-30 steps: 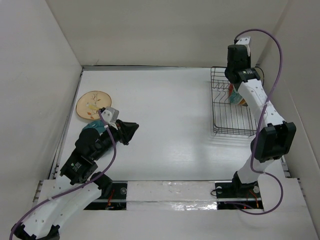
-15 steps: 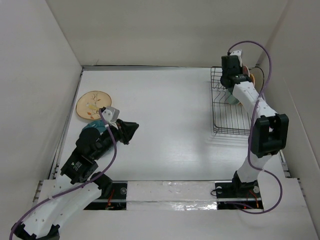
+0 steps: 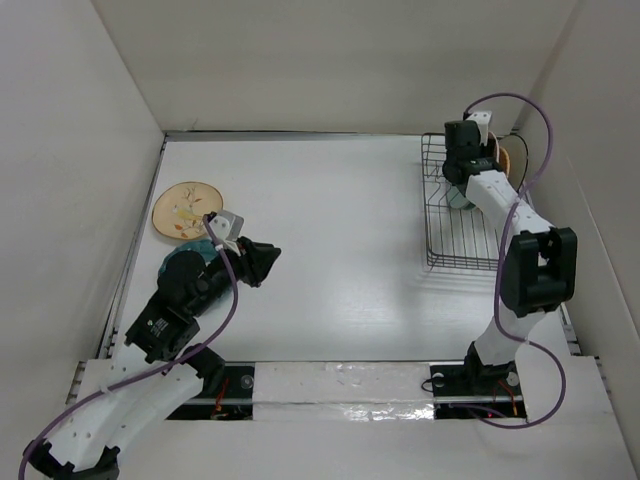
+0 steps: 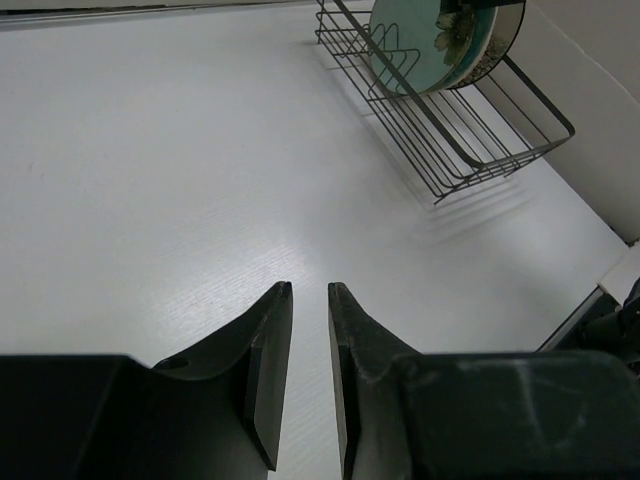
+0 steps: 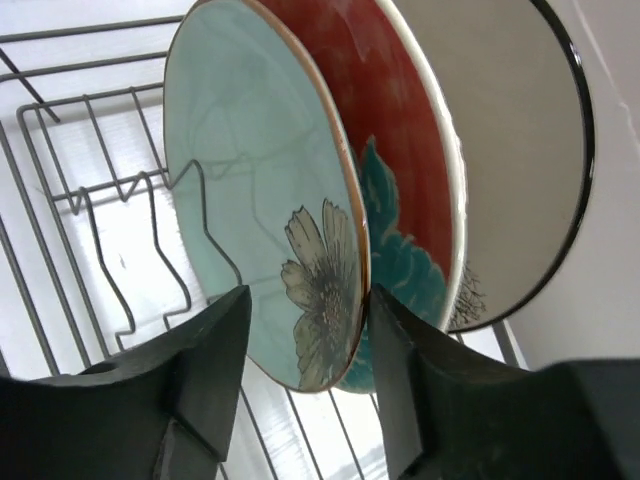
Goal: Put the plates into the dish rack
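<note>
**Green plate racked; the flat ones lie on the left arm's side**

Right pincer point(image 5: 310, 300) up at the far end of the dish rack point(image 3: 462, 245); jaws stand apart astride the lower rim of the pale green plate point(image 5: 250, 180); a gap shows on the bowl side, so I judge it loose, not clamped. Plate stands on edge between the wires, face across the bars; red plate point(image 5: 400, 180) just behind it, white dark-rimmed plate point(image 5: 500, 150) behind that; all three upright, close-packed, rims overlapping in the wrist view. Anything deeper in the rack: cannot tell.

Left pincer point(image 4: 308, 290) high over the bare counter point(image 3: 340, 220); fingers only a crack apart, nothing between them; it points out toward the counter's middle and the rack beyond.

Tan floral plate point(image 3: 183, 210) lies flat by the left wall, apart from the arm; a sliver of teal blue plate point(image 3: 190, 253) shows just beside the left forearm, mostly hidden.

What the next move turns on, by my reckoning: both flat plates sit behind and to the left of the left pincer's tips, so it faces away from them; the left arm is much the nearer, the right well apart across the counter; a flat plate offers only its rim, so the pincer would need to swing back and come at the edge.
</note>
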